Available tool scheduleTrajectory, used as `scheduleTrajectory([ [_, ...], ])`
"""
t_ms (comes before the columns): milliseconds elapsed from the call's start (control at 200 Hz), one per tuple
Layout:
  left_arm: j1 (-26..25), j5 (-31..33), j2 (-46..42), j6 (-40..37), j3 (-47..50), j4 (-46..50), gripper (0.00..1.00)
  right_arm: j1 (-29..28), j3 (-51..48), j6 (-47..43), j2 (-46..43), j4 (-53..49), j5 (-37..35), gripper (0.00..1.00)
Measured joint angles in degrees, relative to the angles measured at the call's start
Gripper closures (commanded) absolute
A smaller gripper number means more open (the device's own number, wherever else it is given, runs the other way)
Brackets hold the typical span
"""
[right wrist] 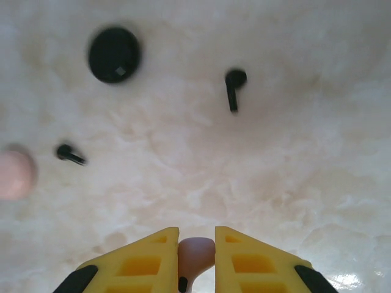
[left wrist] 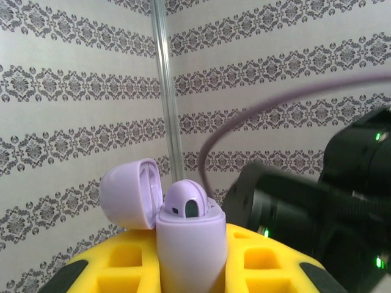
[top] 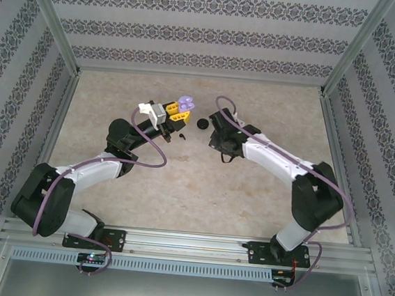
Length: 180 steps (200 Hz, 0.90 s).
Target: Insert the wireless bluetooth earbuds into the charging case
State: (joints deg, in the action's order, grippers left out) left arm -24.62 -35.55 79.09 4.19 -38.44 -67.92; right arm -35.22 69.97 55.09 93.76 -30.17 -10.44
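While my left gripper (left wrist: pixel 192 268) pinches the pale purple plastic charging case (left wrist: pixel 188 235) upright between its yellow fingers, the case's rounded lid (left wrist: pixel 130 194) hangs open to one side. I see my right gripper (right wrist: pixel 197 241) pressed onto a small pinkish earbud (right wrist: pixel 197 251), which is held clear of the pale marbled tabletop (right wrist: pixel 275 171). On that surface 2 tiny black short-stemmed buds lie well apart: the upper black earbud (right wrist: pixel 234 85) and the lower black earbud (right wrist: pixel 70 154). A round black disc (right wrist: pixel 114 54) sits near them, and a blurred pink round object (right wrist: pixel 15 174) shows at the frame's left edge.
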Motion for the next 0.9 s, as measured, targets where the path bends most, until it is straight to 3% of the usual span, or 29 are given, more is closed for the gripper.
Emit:
scheduleTrajectory([
  [385, 0.0, -5.0, -0.9, -0.3, -1.7, 3.7, 1.0, 2.3, 7.2, -10.7, -14.0, 0.5, 0.6, 0.83],
  [899, -0.8, -6.5, 4.4, -0.7, -6.4, 4.5, 1.0, -1.4, 14.8, -18.7, -19.3, 5.5, 3.1, 0.82],
])
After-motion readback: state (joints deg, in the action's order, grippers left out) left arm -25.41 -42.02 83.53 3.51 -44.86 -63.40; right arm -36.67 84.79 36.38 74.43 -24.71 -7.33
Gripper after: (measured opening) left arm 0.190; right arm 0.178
